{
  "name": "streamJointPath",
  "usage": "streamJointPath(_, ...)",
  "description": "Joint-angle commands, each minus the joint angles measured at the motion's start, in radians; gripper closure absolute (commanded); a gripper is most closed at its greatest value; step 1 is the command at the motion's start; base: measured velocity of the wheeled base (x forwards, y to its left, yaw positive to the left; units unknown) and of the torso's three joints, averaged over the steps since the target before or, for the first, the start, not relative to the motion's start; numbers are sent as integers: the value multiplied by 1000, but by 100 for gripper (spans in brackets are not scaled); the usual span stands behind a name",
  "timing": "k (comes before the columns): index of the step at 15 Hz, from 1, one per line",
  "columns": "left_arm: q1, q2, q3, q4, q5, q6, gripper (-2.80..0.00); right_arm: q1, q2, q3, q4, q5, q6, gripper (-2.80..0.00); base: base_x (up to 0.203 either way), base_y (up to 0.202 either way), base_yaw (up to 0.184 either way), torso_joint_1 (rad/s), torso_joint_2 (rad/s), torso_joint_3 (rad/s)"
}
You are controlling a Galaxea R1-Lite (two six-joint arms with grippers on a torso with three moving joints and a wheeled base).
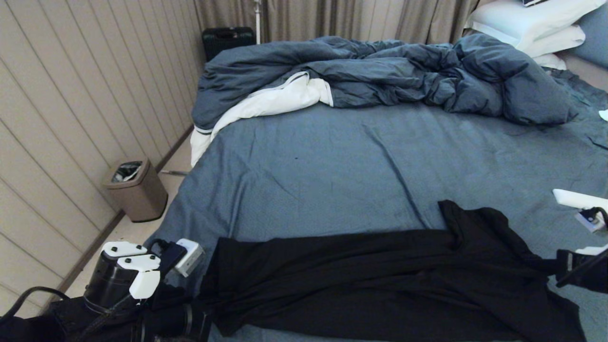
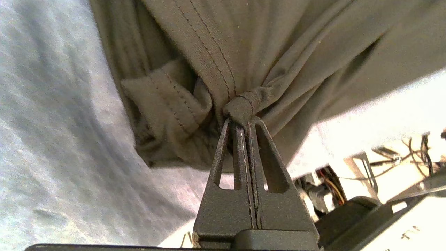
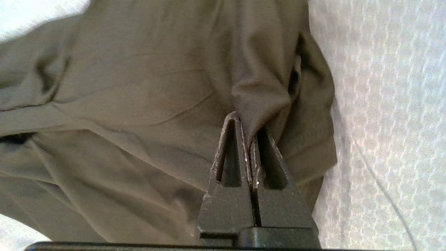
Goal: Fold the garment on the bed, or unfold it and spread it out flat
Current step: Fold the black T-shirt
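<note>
Head view: the garment [image 1: 380,280] lies stretched across the near edge of the bed [image 1: 332,166], a long black band with folds bunched toward the right side and a flap turned up there. The left arm sits at the lower left by the garment's left end; its fingertips are near the bottom of the frame. The right arm enters at the right edge, level with the garment's right end. The duvet [image 1: 380,76] is heaped at the far side, well apart from the garment, with pillows [image 1: 532,23] beyond it. A bin [image 1: 135,190] stands on the floor beside the bed.

Left wrist view: the left tool [image 2: 244,120] is clamped on a small bunch of hemmed fabric, double stitching running right up to the tips. The grip is narrow and sits near the edge of the cloth.

Right wrist view: the right tool [image 3: 249,130] is closed on a pinch of cloth near the garment's outer edge, sheet visible just beside it.

Judgement: the step looks like tensioning the garment between both tools to spread it. To do it well: pull apart evenly and keep both ends at one height. Avoid jerks, since both pinches are shallow and could slip. Lay it down toward the open sheet, clear of the duvet. The bunched right side likely needs a regrasp to flatten.
</note>
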Motion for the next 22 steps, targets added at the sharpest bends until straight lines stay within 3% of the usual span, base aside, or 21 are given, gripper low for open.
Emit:
streamJointPath(1,-8,0,13,-6,-1,-6,0,-7,12,15,-3,5,-5,0,0,0,0,0,0,0)
streamJointPath(2,-10,0,14,-5,0,-18,-280,-8,11,19,-3,9,-5,0,0,0,0,0,0,0)
streamJointPath(11,-22,-18,-7,-8,8,-36,-280,-8,3,32,-4,15,-13,0,0,0,0,0,0,0)
streamJointPath(12,-22,-25,-13,-8,12,-39,-280,-8,2,27,-4,15,-10,-280,0,0,0,0,0,0)
streamJointPath(18,-21,-63,-54,8,22,-37,-280,-16,-31,1,-3,15,-1,-280,0,0,0,0,0,0)
streamJointPath(22,-20,-93,-154,72,87,-32,-280,-32,-50,-75,4,12,9,-280,0,0,0,0,0,0)
